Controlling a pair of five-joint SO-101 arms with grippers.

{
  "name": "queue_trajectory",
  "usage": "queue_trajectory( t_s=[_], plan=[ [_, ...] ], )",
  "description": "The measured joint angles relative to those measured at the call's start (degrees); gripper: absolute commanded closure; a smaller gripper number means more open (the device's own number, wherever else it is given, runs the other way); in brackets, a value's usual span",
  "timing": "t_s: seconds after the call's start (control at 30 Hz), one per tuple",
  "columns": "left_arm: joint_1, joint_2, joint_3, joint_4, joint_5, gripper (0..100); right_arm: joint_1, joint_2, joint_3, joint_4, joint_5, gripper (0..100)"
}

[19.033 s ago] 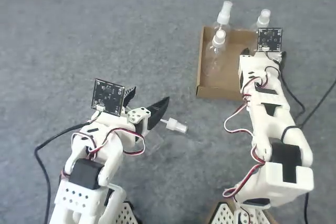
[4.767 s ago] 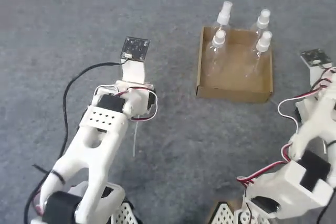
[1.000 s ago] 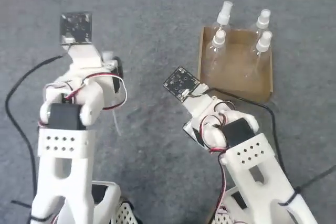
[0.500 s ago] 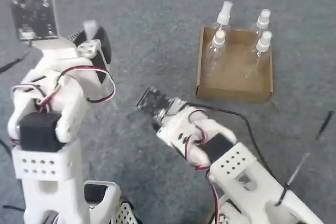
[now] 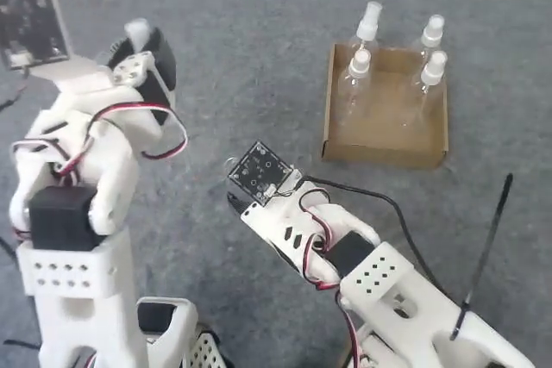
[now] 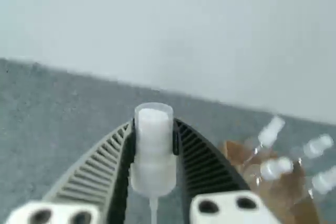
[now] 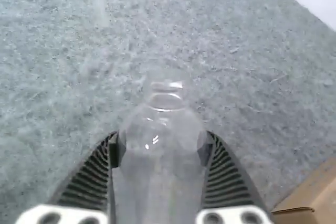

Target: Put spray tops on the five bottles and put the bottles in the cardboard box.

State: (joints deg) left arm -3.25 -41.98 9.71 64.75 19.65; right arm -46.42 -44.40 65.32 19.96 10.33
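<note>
My left gripper is shut on a white spray top with its thin tube hanging down. In the high view it is raised at the far left, with the spray top at its tip. My right gripper is shut on a clear bottle whose open neck has no top; its arm sits low over the middle of the carpet. The cardboard box stands at the back right and holds several upright bottles with spray tops on.
Grey carpet covers the table. A black cable loops up at the right, near the box. The box with its bottles lies far beyond the left gripper. A corner of the box lies near the right gripper.
The left arm has swung up and to the left with the spray top. The right arm has moved left, away from the box toward the middle of the carpet, and shut on the bottle there.
</note>
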Motion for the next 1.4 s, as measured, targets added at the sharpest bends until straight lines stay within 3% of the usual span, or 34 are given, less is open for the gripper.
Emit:
queue_trajectory(
  t_s=[0.23, 0.53, 0.93, 1.4],
  plan=[
    [0.2, -0.3, 8.2, -10.6, 0.2, 98, -0.1, 0.0, 0.0, 0.0, -0.2, 99.2],
    [5.1, -0.4, 12.0, -11.7, 0.5, 98, -0.1, 0.0, 0.0, 0.0, -0.2, 99.2],
    [5.0, -0.4, 20.7, -12.1, 0.8, 98, -0.4, 0.0, 1.9, -0.5, -0.2, 99.2],
    [8.2, -0.4, 22.7, -9.6, -0.4, 98, -0.3, 0.0, 13.7, -28.8, -0.4, 99.3]
  ],
)
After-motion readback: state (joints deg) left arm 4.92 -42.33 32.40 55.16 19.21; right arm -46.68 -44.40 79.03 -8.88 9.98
